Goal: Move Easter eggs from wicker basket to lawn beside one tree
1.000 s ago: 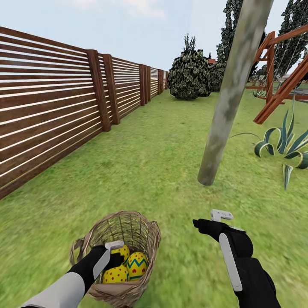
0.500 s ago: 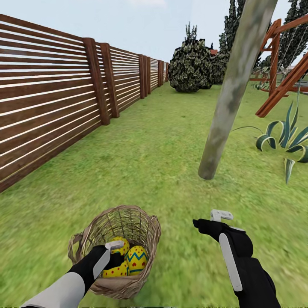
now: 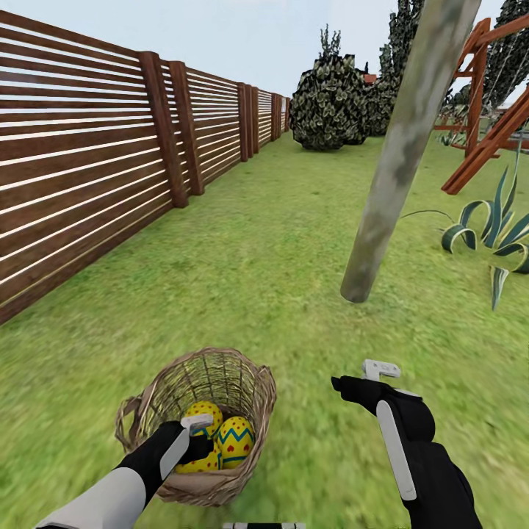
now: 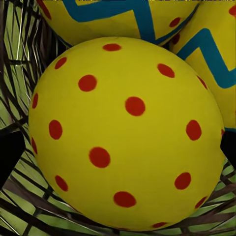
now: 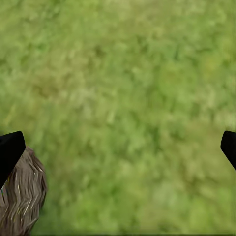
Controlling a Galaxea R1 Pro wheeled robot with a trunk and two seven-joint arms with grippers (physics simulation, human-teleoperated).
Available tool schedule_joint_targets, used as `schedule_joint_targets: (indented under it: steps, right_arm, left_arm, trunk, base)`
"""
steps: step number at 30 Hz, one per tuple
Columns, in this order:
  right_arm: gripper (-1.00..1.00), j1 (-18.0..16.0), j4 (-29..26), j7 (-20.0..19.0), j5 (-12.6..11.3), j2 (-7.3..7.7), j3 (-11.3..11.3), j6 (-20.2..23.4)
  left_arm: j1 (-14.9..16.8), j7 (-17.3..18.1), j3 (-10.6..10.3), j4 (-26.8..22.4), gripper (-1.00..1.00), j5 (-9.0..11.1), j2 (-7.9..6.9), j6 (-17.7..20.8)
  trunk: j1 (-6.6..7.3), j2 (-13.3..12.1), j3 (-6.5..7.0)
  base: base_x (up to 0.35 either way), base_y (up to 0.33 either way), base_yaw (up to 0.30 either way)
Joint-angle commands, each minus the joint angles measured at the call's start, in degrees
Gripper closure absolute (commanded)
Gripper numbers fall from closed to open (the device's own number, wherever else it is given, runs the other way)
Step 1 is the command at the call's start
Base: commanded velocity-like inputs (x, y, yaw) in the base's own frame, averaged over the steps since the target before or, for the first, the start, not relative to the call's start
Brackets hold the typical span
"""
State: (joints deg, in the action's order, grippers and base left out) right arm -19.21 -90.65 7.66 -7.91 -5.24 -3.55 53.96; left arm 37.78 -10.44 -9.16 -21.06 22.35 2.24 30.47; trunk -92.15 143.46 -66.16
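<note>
The wicker basket (image 3: 258,383) stands on the lawn (image 3: 279,242) close in front of me, and three Easter eggs lie in it: one at the back (image 3: 203,413), one to the right (image 3: 236,439), one nearest me (image 3: 198,463). My left gripper (image 3: 192,435) reaches down inside the basket, open, its dark fingertips (image 4: 7,152) on either side of the red-dotted egg (image 4: 128,113); two zigzag-banded eggs (image 4: 211,64) lie behind that one. My right gripper (image 3: 360,376) hovers open over bare grass (image 5: 128,108) to the basket's right. The tree (image 3: 389,184) leans up from the lawn ahead of it.
A brown slatted fence (image 3: 88,169) runs along the left. A striped broad-leaved plant (image 3: 492,235) and a red wooden swing frame (image 3: 492,125) stand at the right, with dark bushes (image 3: 330,103) far back. Open grass lies around the trunk's foot.
The whole view has shifted, so the basket and the trunk's foot sit slightly higher in the picture. My left gripper now lies closer over the nearest egg. The right arm holds its pose.
</note>
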Motion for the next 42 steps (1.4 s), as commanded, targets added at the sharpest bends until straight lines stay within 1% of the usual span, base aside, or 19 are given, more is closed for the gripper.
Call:
schedule_joint_targets:
  steps: [1,10,13,19,22,29,31,42]
  right_arm:
    - [-1.0,-0.03,-0.05,0.51,-0.62,-0.04,-0.05,0.19]
    - [-1.0,-0.03,-0.05,0.51,-0.62,-0.04,-0.05,0.27]
    - [-1.0,-0.03,-0.05,0.51,-0.62,-0.04,-0.01,0.27]
    - [-1.0,-0.03,-0.05,0.51,-0.62,-0.04,0.02,0.27]
    - [-1.0,-0.03,-0.05,0.51,-0.62,-0.04,0.03,0.27]
    - [-1.0,-0.03,-0.05,0.51,-0.62,-0.04,0.03,0.27]
    - [-1.0,-0.03,-0.05,0.51,-0.62,-0.04,0.03,0.27]
    - [-1.0,-0.03,-0.05,0.51,-0.62,-0.04,0.03,0.27]
  left_arm:
    - [0.01,-0.46,-0.42,-0.13,-1.0,0.6,-0.04,0.21]
    - [0.01,-0.46,-0.42,-0.22,-1.0,0.59,-0.01,0.13]
    - [0.0,-0.46,-0.42,-0.22,-1.0,0.59,0.01,0.12]
    - [0.01,-0.46,-0.42,-0.21,-1.0,0.59,0.0,0.19]
    - [0.0,-0.46,-0.42,-0.21,-1.0,0.59,-0.01,0.21]
    - [0.0,-0.46,-0.42,-0.21,-1.0,0.59,-0.01,0.21]
    - [0.01,-0.46,-0.42,-0.21,-1.0,0.59,0.0,0.17]
    - [0.0,-0.46,-0.42,-0.21,-1.0,0.59,0.01,0.12]
  trunk:
    - [0.01,0.02,-0.05]
    - [0.01,0.02,-0.05]
    - [-0.07,0.06,-0.71]
    - [-0.07,0.06,-0.71]
    - [-0.14,0.1,-1.38]
    - [-0.14,0.1,-1.38]
    - [-0.19,0.13,-1.82]
    - [-0.19,0.13,-1.82]
  base:
    - [0.0,0.0,0.0]
    - [0.0,0.0,0.0]
    - [0.0,0.0,0.0]
    - [0.0,0.0,0.0]
    - [0.0,0.0,0.0]
    - [0.0,0.0,0.0]
    - [0.0,0.0,0.0]
    - [0.0,0.0,0.0]
